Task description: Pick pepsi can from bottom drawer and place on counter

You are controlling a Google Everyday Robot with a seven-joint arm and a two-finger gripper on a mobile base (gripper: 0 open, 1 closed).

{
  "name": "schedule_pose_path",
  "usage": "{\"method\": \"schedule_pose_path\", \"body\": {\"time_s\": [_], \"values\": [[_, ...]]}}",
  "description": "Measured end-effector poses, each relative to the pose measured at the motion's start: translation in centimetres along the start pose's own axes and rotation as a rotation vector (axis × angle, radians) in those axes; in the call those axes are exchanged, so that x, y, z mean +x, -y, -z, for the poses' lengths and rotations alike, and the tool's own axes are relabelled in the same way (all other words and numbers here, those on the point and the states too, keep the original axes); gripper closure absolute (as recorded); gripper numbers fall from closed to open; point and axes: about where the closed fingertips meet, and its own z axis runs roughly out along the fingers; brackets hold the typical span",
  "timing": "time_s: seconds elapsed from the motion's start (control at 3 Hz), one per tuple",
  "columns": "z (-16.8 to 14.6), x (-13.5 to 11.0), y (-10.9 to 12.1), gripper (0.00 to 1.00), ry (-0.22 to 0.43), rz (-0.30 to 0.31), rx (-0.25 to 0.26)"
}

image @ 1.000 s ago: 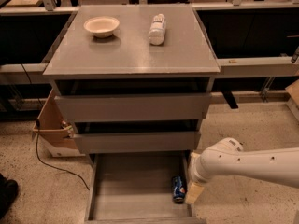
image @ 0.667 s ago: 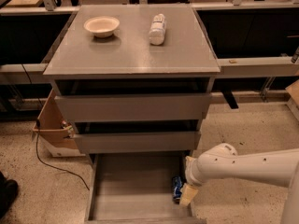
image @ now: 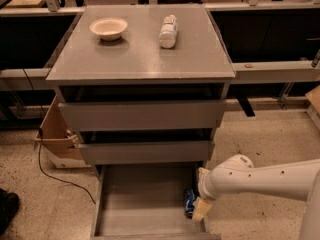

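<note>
pepsi can (image: pixel 189 202) in bottom drawer (image: pixel 142 206), right side; hand (image: pixel 198 210) beside it

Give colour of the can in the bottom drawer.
Blue pepsi can, camera view; gripper beside it at right edge of bottom drawer.

Matte grey counter (image: pixel 140 59) — smooth, perhaps plastic, end effector (image: pixel 196 209) at bottom drawer (image: pixel 140 196).

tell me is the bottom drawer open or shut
Open. The bottom drawer is pulled out, its floor showing, with the pepsi can by its right wall. The gripper is low beside the can.
</note>
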Motion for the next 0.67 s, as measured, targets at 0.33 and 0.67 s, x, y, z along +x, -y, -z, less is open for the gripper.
{"method": "schedule_pose_path", "body": {"time_s": [0.33,0.67], "values": [[-1.9,-0.3,0.5,0.00,-0.010,0.014,0.020],[-4.6,-1.4,1.6,0.00,-0.013,0.011,0.028]]}}
